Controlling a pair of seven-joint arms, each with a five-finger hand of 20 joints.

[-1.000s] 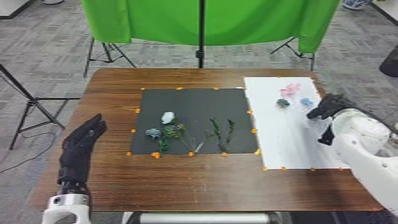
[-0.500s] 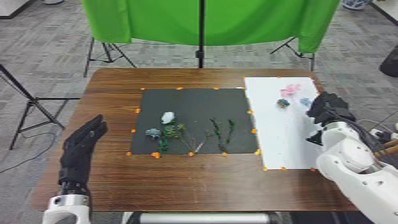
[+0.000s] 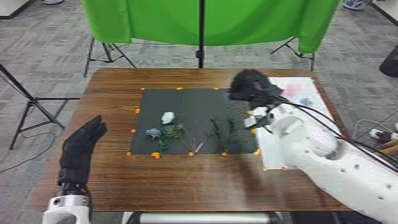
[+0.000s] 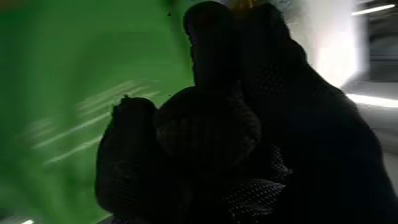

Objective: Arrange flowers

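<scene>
In the head view my right hand (image 3: 252, 89) is over the seam between the dark mat (image 3: 191, 100) and the white sheet (image 3: 306, 85), blurred, nothing visible in it. In the right wrist view the right hand (image 4: 222, 120) has its fingers curled closed. My left hand (image 3: 82, 145) is held up and open at the table's left side. On the dark mat are a white flower (image 3: 168, 117), a blue-grey flower (image 3: 153, 133), a green sprig (image 3: 179, 131) and thin green stems (image 3: 216, 131). A pink flower (image 3: 290, 89) lies on the white sheet; my right hand and arm cover the spots near it.
The brown table (image 3: 169, 185) extends around the mat, with orange markers along the mat's edges. Beyond its far edge a green cloth (image 3: 147, 22) hangs by a black stand (image 3: 201, 52). The white right arm (image 3: 324, 150) crosses the sheet and the table's right side.
My right hand has swung left and away from the table's right edge, to over the dark mat's far right corner. The left hand and the flowers on the mat have kept their places.
</scene>
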